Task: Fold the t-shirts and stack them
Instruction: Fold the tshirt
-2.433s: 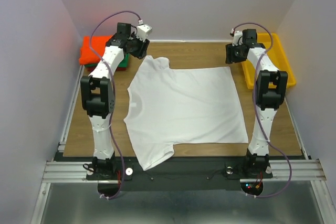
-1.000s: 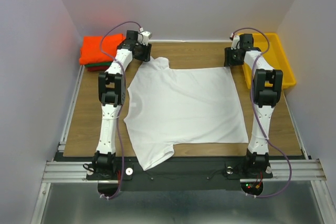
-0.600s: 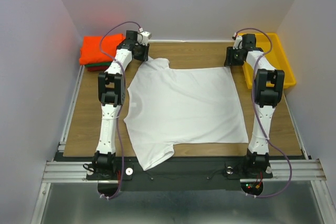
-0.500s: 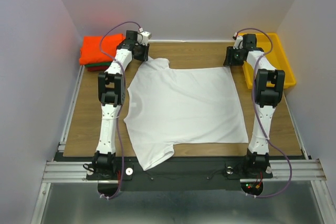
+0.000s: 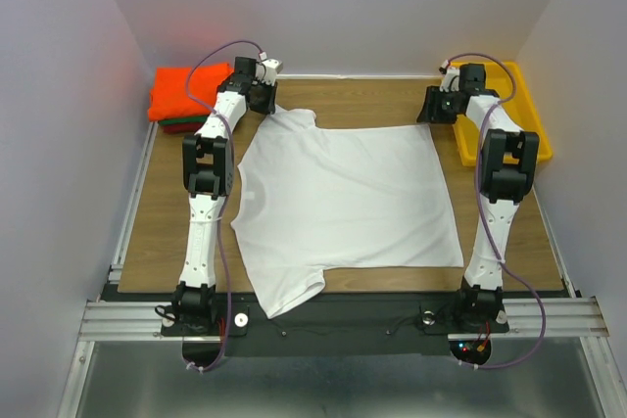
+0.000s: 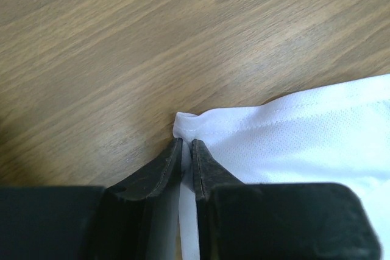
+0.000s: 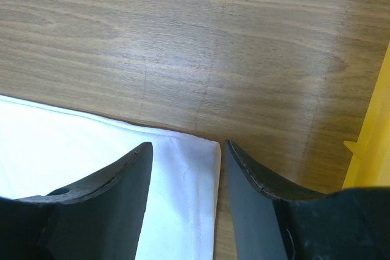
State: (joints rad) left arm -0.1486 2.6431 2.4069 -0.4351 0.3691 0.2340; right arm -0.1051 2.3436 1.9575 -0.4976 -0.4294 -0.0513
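One white t-shirt [image 5: 343, 198] lay flat, not folded yet, folded stack [image 5: 181, 93] done at far left; left fingers [image 6: 152, 175] pinched one far corner, right fingers [image 7: 116, 178] apart around the other.

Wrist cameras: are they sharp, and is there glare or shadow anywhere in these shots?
Left wrist: wood grain and the white t-shirt hem are sharp; the left gripper's fingers look dark, soft. Right wrist: a pale sheen on the table; the cloth is nearly washed out. Top external: even light, an orange glow on the left wall beside the orange t-shirt.
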